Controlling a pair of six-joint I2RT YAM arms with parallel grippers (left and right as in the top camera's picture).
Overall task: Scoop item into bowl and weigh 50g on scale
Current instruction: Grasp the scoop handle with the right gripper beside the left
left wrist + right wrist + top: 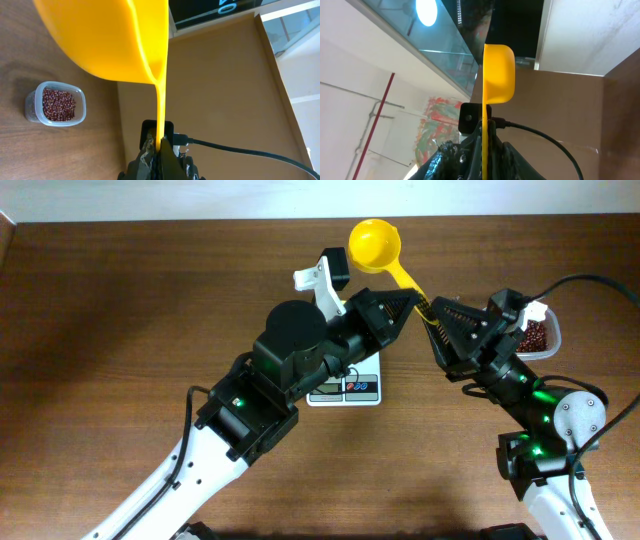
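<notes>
A yellow long-handled scoop (373,244) is held above the table, its cup at the back. My left gripper (405,302) and my right gripper (433,313) meet on its handle, and only the left is shut on it. The left wrist view shows the scoop's cup (110,40) with the handle between my fingers (160,150). The right wrist view shows the scoop (498,72) edge-on with the handle in my jaws (484,150). The red-brown beans (536,334) lie in a clear container (56,104). Only the front edge of the white scale (360,390) shows under my left arm. The bowl is hidden.
The clear container (548,348) stands at the right of the wooden table (120,330), behind my right arm. My left arm crosses the middle of the table from the front left. Brown boards stand at the table's left and right sides.
</notes>
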